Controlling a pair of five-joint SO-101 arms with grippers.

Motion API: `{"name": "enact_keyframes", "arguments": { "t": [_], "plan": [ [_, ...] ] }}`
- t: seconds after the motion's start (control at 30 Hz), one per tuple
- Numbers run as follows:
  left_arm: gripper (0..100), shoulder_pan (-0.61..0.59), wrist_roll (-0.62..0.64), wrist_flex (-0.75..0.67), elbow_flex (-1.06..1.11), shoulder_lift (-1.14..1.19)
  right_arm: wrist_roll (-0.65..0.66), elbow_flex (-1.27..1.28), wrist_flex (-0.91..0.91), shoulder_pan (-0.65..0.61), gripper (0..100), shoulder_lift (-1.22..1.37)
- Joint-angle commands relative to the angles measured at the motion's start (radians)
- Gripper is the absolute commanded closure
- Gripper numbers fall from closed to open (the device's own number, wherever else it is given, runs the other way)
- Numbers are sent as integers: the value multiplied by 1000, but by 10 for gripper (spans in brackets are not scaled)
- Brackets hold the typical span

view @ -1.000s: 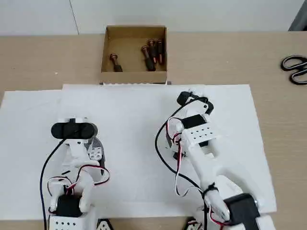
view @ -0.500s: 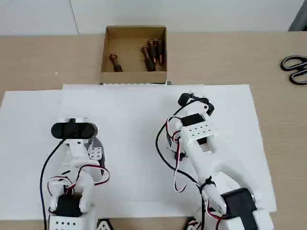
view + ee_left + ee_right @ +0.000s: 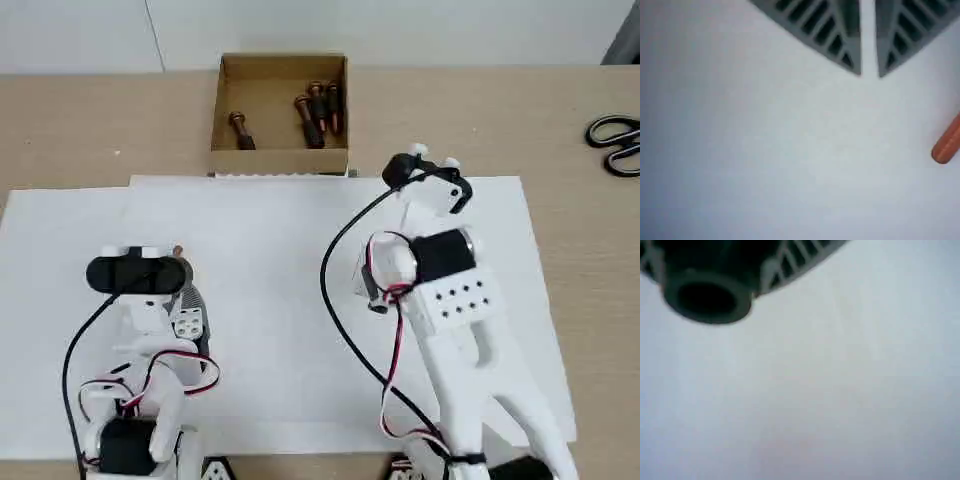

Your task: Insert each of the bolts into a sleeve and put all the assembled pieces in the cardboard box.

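Note:
The cardboard box (image 3: 280, 160) stands at the far edge of the white paper (image 3: 270, 270) and holds several assembled pieces (image 3: 318, 110). In the right wrist view a black sleeve (image 3: 707, 300) is held in my right gripper, its open end toward the camera. In the high view the right gripper (image 3: 428, 178) hangs over the middle of the paper, with the sleeve (image 3: 398, 170) dark at its tip. My left gripper (image 3: 870, 74) is low over bare paper, fingers (image 3: 830, 35) nearly together, holding nothing. A copper bolt (image 3: 946, 146) lies beside it, its tip (image 3: 178, 250) showing by the left arm.
Black scissors (image 3: 615, 143) lie on the wooden table at the far right. Cables loop off both arms over the near part of the paper. The paper between the two arms is bare.
The right arm has stretched away from me toward the box, carrying the sleeve. The left arm has shifted slightly left and nearer, uncovering the bolt's tip.

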Motion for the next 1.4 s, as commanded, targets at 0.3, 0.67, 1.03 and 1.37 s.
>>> {"name": "enact_keyframes", "arguments": {
  "t": [0.3, 0.67, 1.03, 1.37],
  "plan": [
    [993, -3, -51, 78, -538, 542, 18, -46, 41, 197, 996, -131],
    [992, -209, -285, 433, -1026, 1298, 17, -44, 39, 297, 996, -127],
    [960, -319, -611, 577, -1234, 1662, 18, 66, 28, 340, 996, -130],
    [877, -276, -672, 566, -1340, 1840, 20, 84, -21, 343, 996, -130]
  ]
}}
